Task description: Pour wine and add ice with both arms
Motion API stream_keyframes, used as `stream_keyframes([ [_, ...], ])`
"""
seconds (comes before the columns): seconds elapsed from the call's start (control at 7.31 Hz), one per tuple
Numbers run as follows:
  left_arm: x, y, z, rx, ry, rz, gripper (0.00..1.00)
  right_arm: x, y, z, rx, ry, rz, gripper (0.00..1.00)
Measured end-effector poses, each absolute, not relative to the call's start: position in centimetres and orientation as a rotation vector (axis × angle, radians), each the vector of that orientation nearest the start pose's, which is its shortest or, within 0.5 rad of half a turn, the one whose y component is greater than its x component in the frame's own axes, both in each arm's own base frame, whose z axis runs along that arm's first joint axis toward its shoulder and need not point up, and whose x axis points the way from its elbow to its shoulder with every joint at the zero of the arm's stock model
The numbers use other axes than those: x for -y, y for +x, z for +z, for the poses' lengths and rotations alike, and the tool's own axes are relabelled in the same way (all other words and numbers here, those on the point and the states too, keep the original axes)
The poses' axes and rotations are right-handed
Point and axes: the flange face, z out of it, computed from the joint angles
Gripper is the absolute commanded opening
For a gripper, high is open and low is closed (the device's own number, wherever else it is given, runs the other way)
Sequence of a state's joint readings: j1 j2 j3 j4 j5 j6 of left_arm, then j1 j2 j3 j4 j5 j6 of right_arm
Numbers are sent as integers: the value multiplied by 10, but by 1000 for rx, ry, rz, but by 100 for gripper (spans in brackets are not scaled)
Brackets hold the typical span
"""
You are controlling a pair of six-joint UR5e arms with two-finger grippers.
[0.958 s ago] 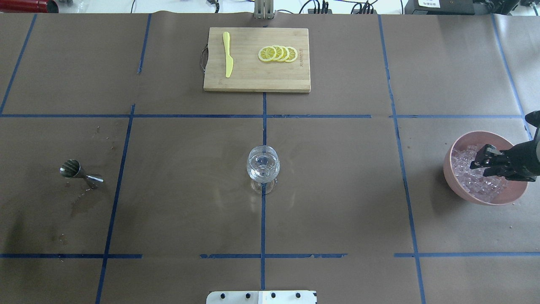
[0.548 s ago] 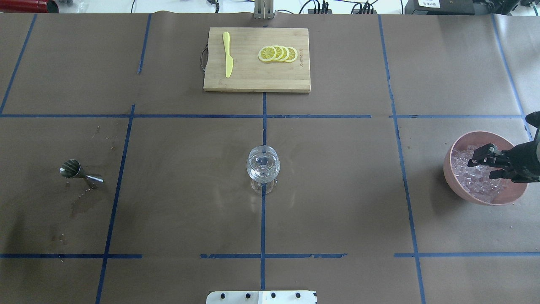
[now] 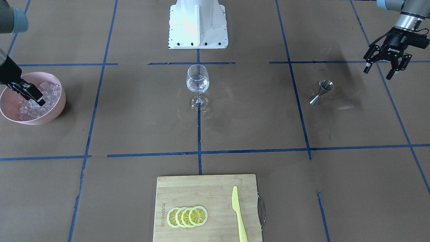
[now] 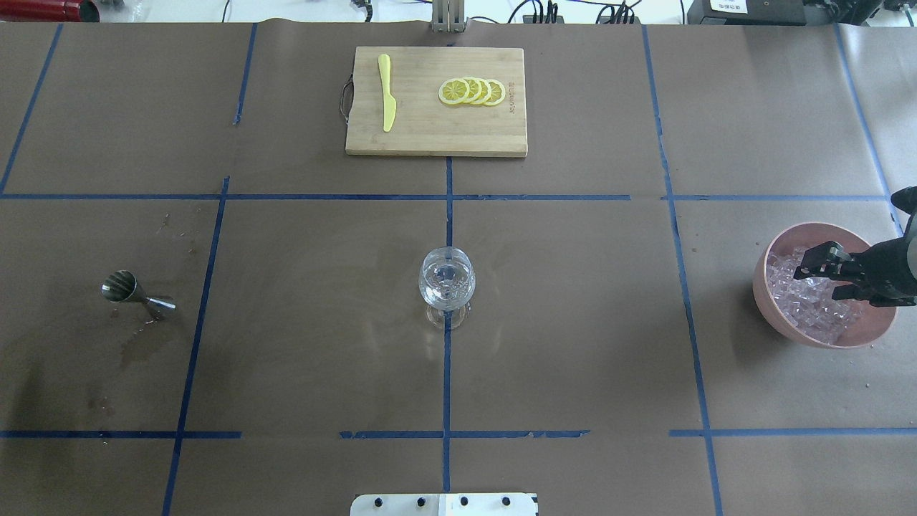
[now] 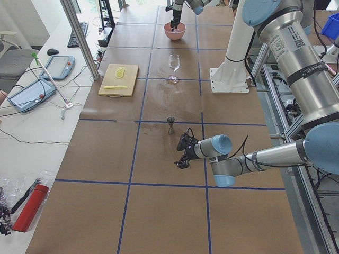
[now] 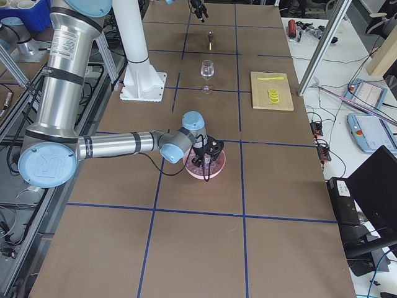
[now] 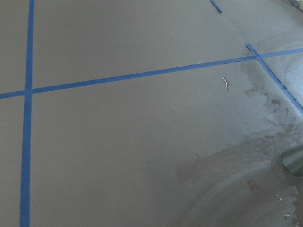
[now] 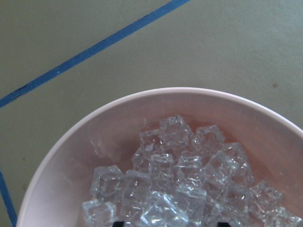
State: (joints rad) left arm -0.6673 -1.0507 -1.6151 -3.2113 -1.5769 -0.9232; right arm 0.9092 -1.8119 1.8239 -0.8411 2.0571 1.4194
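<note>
The ice is a heap of clear cubes in a pink bowl at the table's right; both also show in the front view, ice and bowl. My right gripper is open, its fingertips down at the ice, with cubes between them in the right wrist view. My left gripper is open and empty, held above the table beside a steel jigger. It is out of the overhead view. A clear wine glass stands at the table's centre.
A wooden cutting board with lemon slices and a yellow knife lies at the far middle. A red bottle lies off the far left corner. A wet stain spreads by the jigger. The white pedestal stands in front of the glass.
My right gripper has shifted slightly within the pink bowl, opening wider. The glass, jigger and board have not moved.
</note>
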Motion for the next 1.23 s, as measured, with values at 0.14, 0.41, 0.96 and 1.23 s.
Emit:
stream_keyframes([
  [0.14,270,129,659,-927,707,-16,100,389,-189,567,872,-24,534,66],
  [0.41,270,129,658,-931,705,-22,100,390,-187,566,871,-17,535,39],
  [0.96,270,128,658,-937,707,-25,100,390,-186,566,869,-10,538,0],
  [1.23,269,127,658,-940,709,-25,100,391,-184,563,874,-5,539,0],
])
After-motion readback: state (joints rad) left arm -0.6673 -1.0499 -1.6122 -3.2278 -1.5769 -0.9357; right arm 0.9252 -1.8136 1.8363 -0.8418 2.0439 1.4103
